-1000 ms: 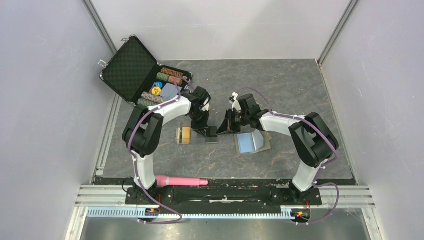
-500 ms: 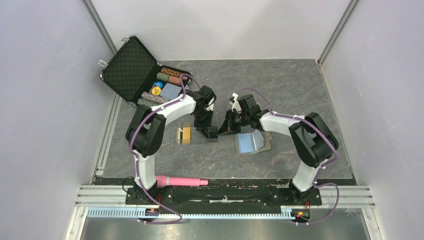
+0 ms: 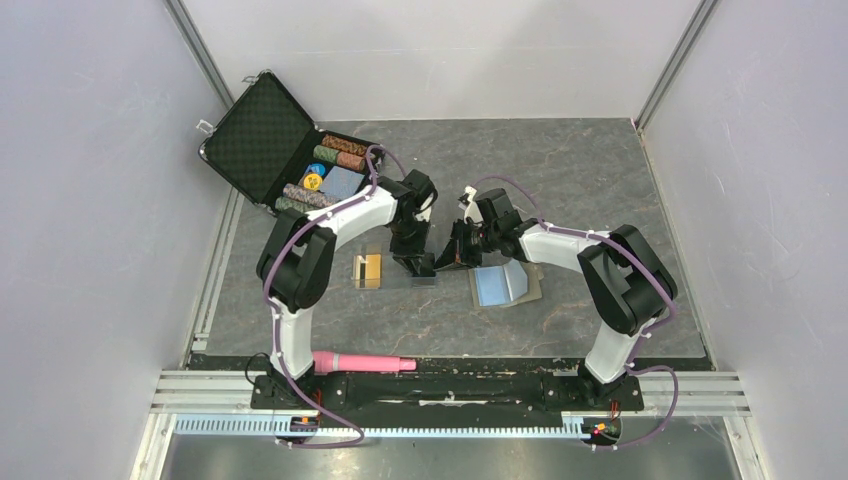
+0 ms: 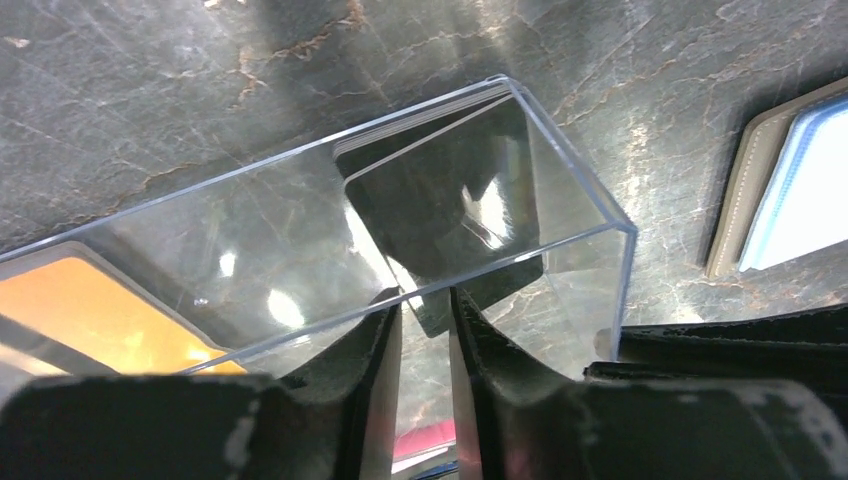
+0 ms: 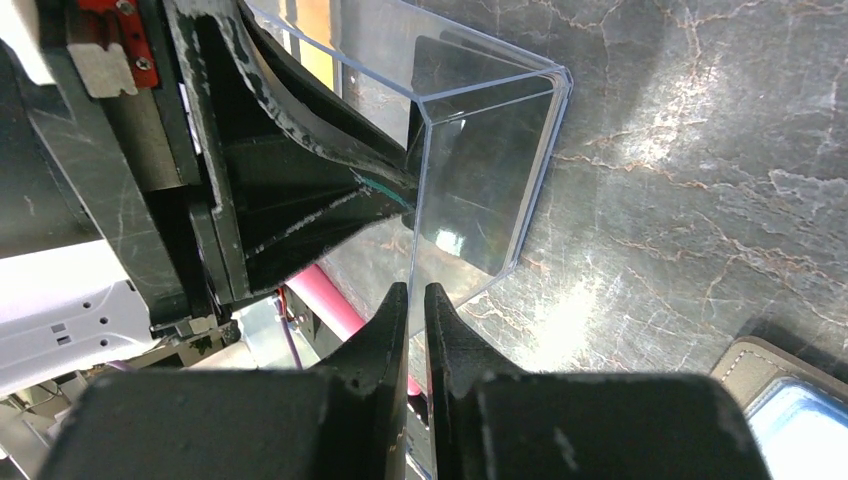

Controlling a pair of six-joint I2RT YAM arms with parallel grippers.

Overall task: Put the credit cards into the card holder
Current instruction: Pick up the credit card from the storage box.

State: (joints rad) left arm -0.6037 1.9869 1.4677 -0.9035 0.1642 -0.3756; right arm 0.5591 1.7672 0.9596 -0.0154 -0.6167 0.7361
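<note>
L arm (image 3: 340, 215) rightward; 2 cards (image 4: 450, 215)

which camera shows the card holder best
Top external: the whole card holder lies open, blue inside showing. Left wrist catches only one edge at its right border; right wrist only a corner at bottom right.

dark grey marbled tabletop (image 3: 580, 170) w/ plain pale lilac walls (image 3: 90, 250) on 3 sides, metal rails (image 3: 200, 50) at corners.
</note>
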